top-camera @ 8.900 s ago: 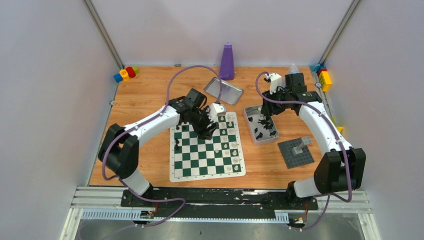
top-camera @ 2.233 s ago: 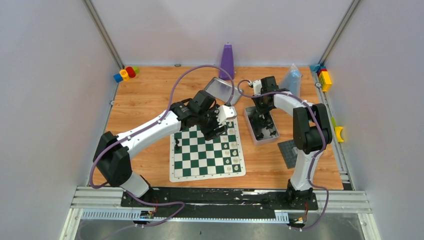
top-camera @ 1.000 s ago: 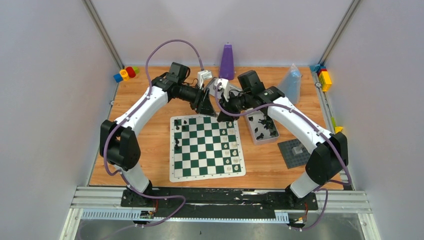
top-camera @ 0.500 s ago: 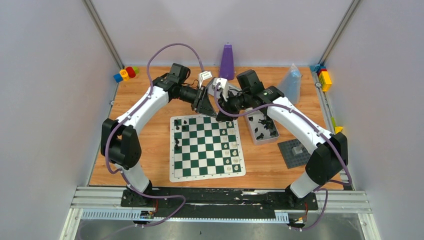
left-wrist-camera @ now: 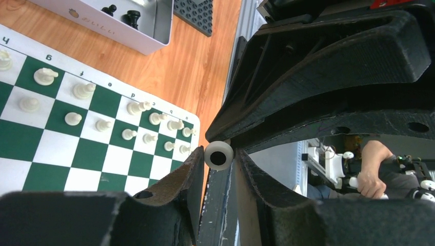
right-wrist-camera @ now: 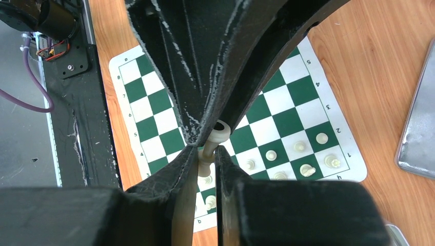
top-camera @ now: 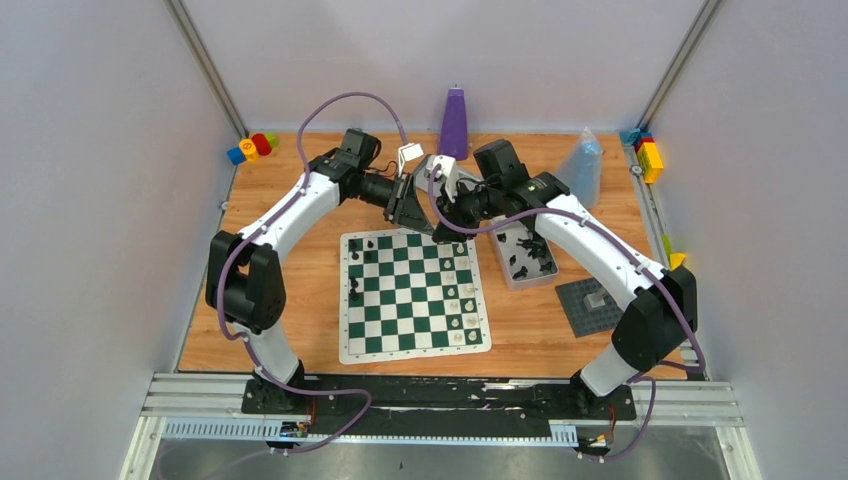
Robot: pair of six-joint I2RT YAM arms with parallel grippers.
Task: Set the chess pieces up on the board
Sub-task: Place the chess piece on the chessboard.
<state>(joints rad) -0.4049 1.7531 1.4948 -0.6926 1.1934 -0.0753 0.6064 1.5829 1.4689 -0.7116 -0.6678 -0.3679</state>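
Right gripper point(right-wrist-camera: 205, 155): I saw it pinching a cream chess piece point(right-wrist-camera: 219, 128).
Left gripper point(left-wrist-camera: 218, 160): tips flanked its base; grip unclear.

Two matching arms in white and black, purple-cabled.
Left arm point(top-camera: 290, 205) and right arm point(top-camera: 590, 240) alike: glossy white links between bulky matte-black joint housings, looping purple cable point(top-camera: 350, 95) along each, small white blocks point(top-camera: 443, 172) at the wrists, broad black tapering fingers point(right-wrist-camera: 174, 66) scuffed with whitish scratches, screw holes near the roots.
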